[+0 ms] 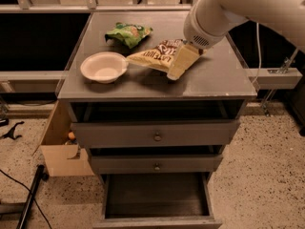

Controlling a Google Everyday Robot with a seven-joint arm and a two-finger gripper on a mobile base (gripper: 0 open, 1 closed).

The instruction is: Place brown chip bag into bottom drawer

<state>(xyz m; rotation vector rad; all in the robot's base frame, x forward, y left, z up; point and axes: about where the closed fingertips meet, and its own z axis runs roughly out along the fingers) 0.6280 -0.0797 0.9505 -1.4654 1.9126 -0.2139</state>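
The brown chip bag [153, 56], pale yellow with a dark brown panel and white lettering, lies flat in the middle of the cabinet top. My gripper [177, 67] hangs from the white arm at the upper right. It is well above the bag's right end and covers that part from view, and it does not touch the bag. The bottom drawer [155, 198] is pulled out below the two knobbed drawers, and its grey interior looks empty.
A white bowl [104, 67] sits left of the brown bag, and a green chip bag [128, 32] lies behind them. The cabinet top [219, 78] has bare surface on its right side. A cardboard box [59, 149] stands on the floor by the cabinet's left side.
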